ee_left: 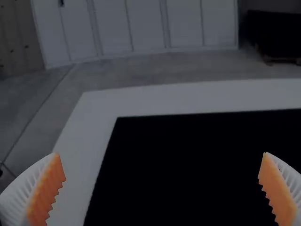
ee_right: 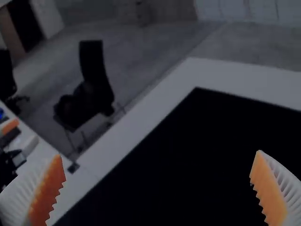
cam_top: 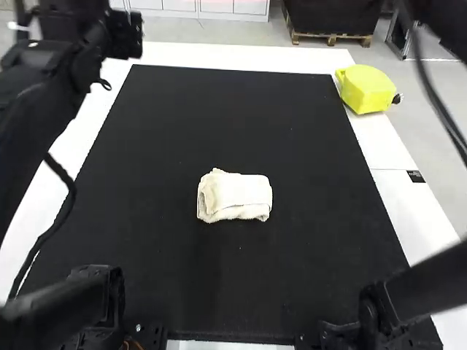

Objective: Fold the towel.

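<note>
A cream towel (cam_top: 244,191) lies folded into a small, thick rectangle near the middle of the black mat, its layered edges showing at the near side and a rolled-looking fold at its left end. Neither gripper touches it. In the left wrist view my left gripper (ee_left: 162,167) is open, its orange pads wide apart with nothing between them. The right wrist view has my right gripper (ee_right: 156,167) open as well, also holding nothing. Farther off in that same view, part of the left gripper (ee_right: 16,134) appears beside the table edge.
The black mat (cam_top: 219,109) covers most of the white table (cam_top: 408,211). A yellow tape-measure-shaped object (cam_top: 366,89) sits on the far right border. The left arm (cam_top: 66,80) rises along the table's left side, with a cable hanging below it.
</note>
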You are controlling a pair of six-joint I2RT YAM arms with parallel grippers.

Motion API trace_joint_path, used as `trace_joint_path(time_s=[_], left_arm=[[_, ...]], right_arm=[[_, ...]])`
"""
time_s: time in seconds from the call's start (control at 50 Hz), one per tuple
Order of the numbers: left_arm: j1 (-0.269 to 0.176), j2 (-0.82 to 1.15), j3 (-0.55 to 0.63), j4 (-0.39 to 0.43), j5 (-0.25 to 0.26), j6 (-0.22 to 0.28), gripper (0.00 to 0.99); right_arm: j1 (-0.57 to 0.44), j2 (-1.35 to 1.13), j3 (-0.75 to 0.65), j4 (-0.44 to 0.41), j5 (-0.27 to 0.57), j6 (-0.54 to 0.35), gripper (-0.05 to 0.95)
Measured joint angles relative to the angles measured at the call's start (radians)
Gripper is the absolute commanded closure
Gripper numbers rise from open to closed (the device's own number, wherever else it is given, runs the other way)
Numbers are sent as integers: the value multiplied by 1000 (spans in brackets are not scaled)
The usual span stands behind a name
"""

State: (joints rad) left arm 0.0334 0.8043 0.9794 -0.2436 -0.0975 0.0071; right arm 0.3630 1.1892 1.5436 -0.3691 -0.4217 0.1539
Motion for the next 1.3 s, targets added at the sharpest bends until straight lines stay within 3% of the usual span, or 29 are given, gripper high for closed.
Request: trace_joint_path(time_s=[0.3, 0.6, 0.78, 0.92, 1.12, 1.3], left_arm=[[0, -305, 2, -158, 0, -27, 28], [0, -684, -23, -192, 0, -39, 28], [0, -804, -45, -237, -8, -39, 28], [0, -802, -43, -245, -29, -39, 28], [2, -803, -165, -66, -55, -39, 30], [2, -803, -435, 161, -56, -30, 28]], right_arm=[[-137, -470, -188, 13, 30, 62, -8], [-269, -882, -311, -8, 18, 83, -8], [-287, -1050, -313, -34, 37, 58, -8], [-288, -1137, -313, -39, 128, -13, -8], [-293, -1182, -379, -37, 334, -145, -8], [-286, -1182, -653, -21, 477, -261, -8]])
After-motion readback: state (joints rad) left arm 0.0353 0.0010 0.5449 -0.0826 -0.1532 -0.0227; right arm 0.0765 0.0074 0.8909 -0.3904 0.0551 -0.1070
